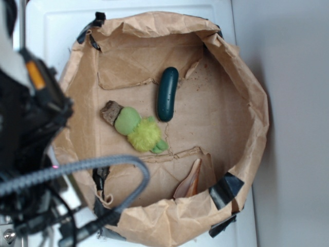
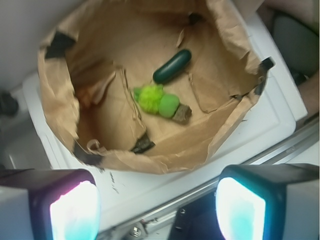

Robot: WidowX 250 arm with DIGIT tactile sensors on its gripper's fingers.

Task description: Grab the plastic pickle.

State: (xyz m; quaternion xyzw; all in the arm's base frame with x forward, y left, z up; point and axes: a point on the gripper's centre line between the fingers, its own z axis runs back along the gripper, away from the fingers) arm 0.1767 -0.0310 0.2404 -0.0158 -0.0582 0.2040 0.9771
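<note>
Two fingertips (image 2: 75, 210) of the gripper (image 2: 157, 210) fill the bottom of the wrist view, spread wide apart with nothing between them. Ahead of the gripper and below it sits the paper bag basket (image 2: 150, 160), its rolled rim nearest the fingers. The plastic pickle (image 2: 172, 66) lies on the basket floor, well beyond the near rim and slightly to the right of the gripper's centre line. Its long axis runs diagonally across the line joining the two fingers, neither parallel nor square to it; wrist rotation is judged necessary before closing.

Just nearer the gripper than the pickle lies the plush toy (image 2: 160, 104), close to it but not touching.

Only the exterior view shows the arm (image 1: 25, 123) standing outside the basket wall; both views show an orange shell-like item (image 1: 189, 181).
</note>
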